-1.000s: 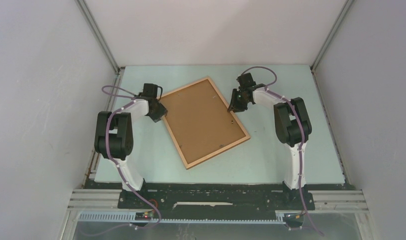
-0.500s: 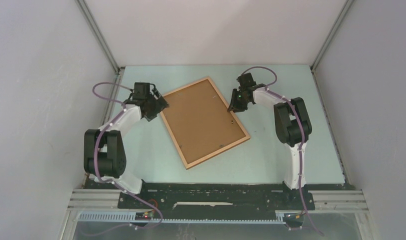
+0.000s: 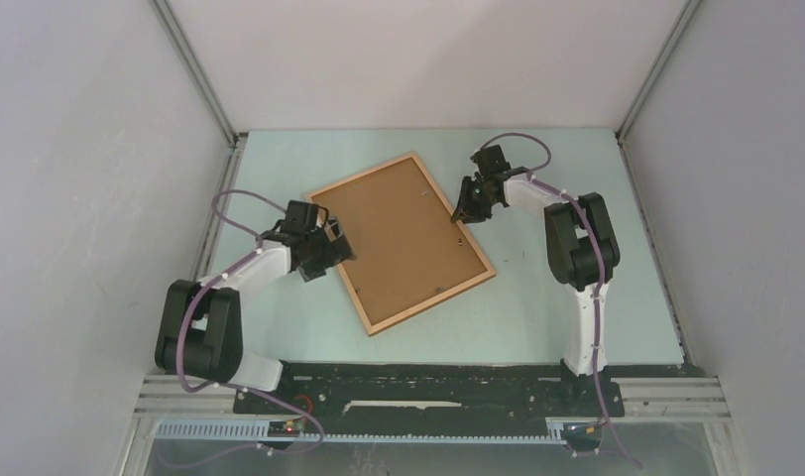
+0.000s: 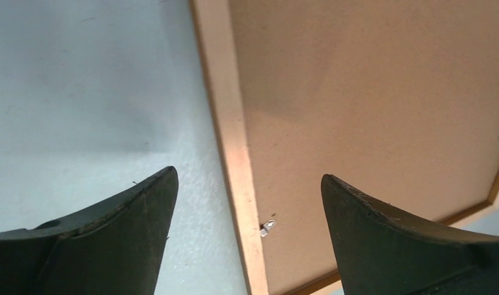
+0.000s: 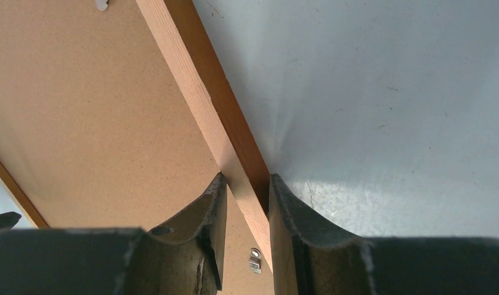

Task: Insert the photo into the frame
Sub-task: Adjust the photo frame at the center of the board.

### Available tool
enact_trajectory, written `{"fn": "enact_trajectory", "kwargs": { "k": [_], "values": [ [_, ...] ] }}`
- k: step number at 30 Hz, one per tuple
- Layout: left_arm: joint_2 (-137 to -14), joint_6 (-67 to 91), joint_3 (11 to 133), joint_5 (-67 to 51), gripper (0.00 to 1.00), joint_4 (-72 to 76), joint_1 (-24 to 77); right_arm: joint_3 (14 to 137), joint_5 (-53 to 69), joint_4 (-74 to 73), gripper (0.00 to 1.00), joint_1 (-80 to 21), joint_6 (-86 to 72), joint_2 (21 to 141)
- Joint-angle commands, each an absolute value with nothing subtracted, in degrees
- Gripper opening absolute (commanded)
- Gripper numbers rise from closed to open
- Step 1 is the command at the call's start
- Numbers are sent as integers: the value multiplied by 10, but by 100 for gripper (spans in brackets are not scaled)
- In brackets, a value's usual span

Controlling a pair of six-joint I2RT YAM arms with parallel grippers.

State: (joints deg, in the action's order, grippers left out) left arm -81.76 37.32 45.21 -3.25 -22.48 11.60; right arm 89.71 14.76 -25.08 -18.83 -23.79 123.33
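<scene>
The frame [image 3: 433,300] lies back-up and askew at mid-table [image 3: 517,317], with its brown backing board [image 3: 403,238] showing. The right gripper [image 3: 465,213] is clenched on the frame's right rail [image 5: 192,80], one finger [image 5: 198,221] on each side. The left gripper [image 3: 331,248] is spread wide. Its fingers [image 4: 130,215] straddle the left rail [image 4: 231,141] without touching it.
</scene>
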Motion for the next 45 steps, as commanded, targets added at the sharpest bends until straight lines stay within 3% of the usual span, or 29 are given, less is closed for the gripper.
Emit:
{"fn": "enact_trajectory", "kwargs": {
  "k": [1, 13, 23, 28, 36, 45],
  "values": [
    [-839, 389, 449, -107, 91, -150, 134, 881, 170, -235, 3, -185, -260, 1218],
    [-960, 396, 613, -136, 89, -165, 148, 795, 235, -174, 6, -185, -312, 1174],
    [-1064, 422, 710, -207, 89, -129, 154, 558, 242, -42, 9, -280, -409, 1031],
    [-1140, 411, 793, -261, 89, -146, 157, 479, 167, 25, 25, -390, -456, 986],
    [-1244, 402, 936, -309, 90, -182, 172, 476, 114, 80, 50, -502, -466, 981],
    [-1158, 249, 1045, -115, 96, -403, 167, 476, 107, 79, 72, -513, -408, 951]
  ]
}}
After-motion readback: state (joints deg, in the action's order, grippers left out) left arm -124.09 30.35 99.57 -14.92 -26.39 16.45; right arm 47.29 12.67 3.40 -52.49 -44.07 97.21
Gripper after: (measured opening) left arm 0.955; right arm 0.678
